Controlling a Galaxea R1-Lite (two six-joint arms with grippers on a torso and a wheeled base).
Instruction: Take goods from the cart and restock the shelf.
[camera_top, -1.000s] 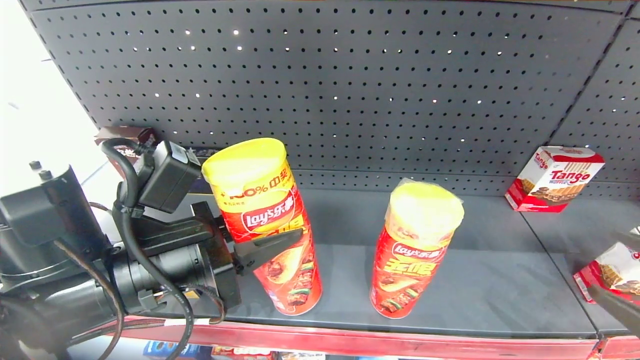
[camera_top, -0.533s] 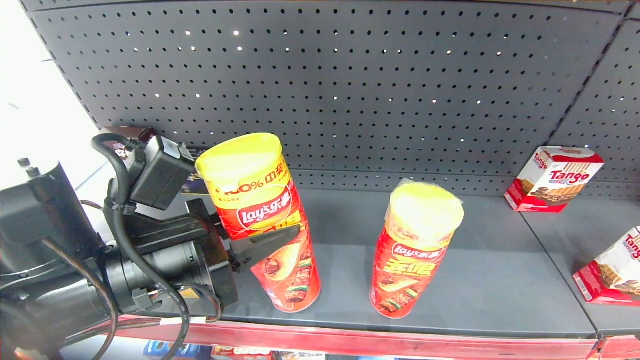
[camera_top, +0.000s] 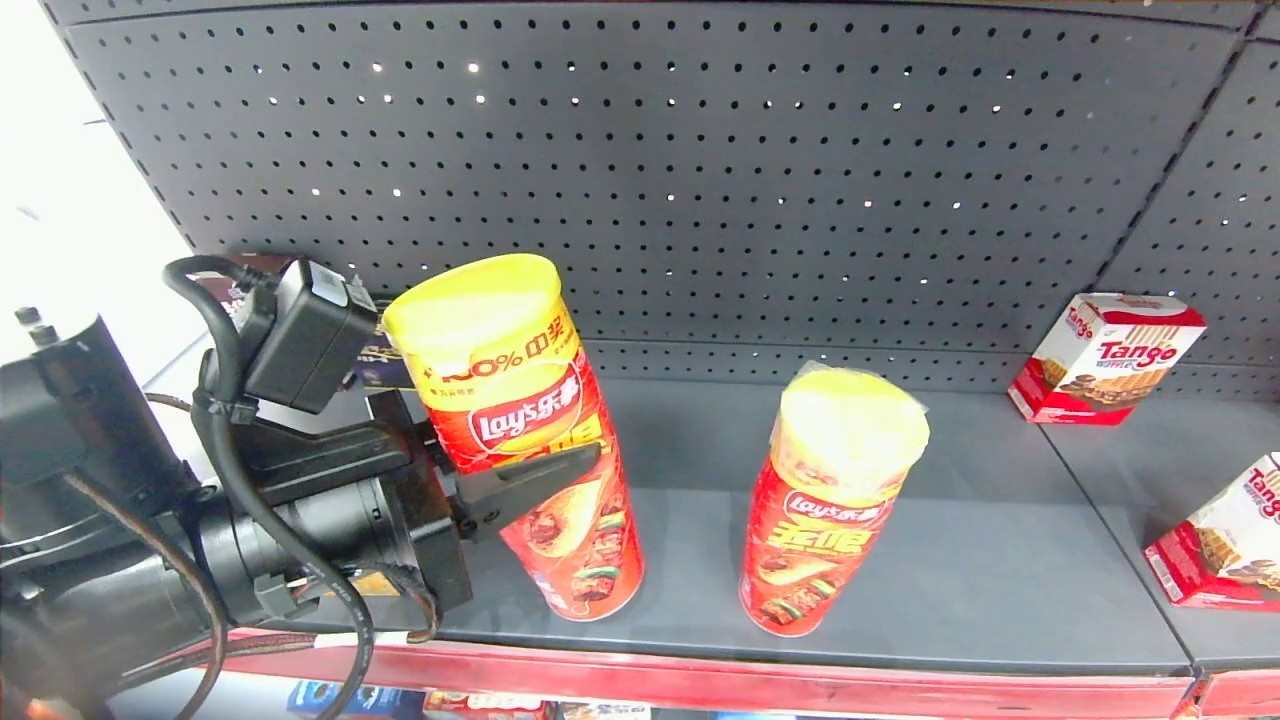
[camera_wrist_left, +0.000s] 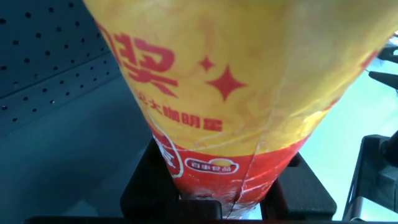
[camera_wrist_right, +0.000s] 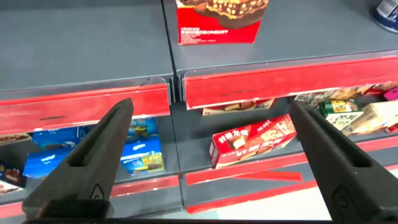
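A tall red chips can with a yellow lid (camera_top: 520, 430) leans to the left at the front of the dark shelf (camera_top: 980, 580), its base low at the shelf board. My left gripper (camera_top: 560, 450) is shut on its middle, and one black finger (camera_top: 530, 480) crosses the label. The same can (camera_wrist_left: 236, 93) rises close in the left wrist view. A second can (camera_top: 830, 500) stands upright to its right, apart from it. My right gripper (camera_wrist_right: 211, 155) is open and holds nothing, out in front of the red shelf edge (camera_wrist_right: 280, 78).
Two red-and-white wafer boxes (camera_top: 1110, 355) (camera_top: 1225, 540) sit on the shelf's right side, before a pegboard back wall (camera_top: 700, 180). A red box (camera_wrist_right: 217, 18) stands on the shelf in the right wrist view. Blue packs (camera_wrist_right: 137, 155) and another red box (camera_wrist_right: 255, 140) fill lower shelves.
My left gripper has drawn slightly left and up with the can, which tilts a bit more. The dark finger at the lower right of the head view has withdrawn.
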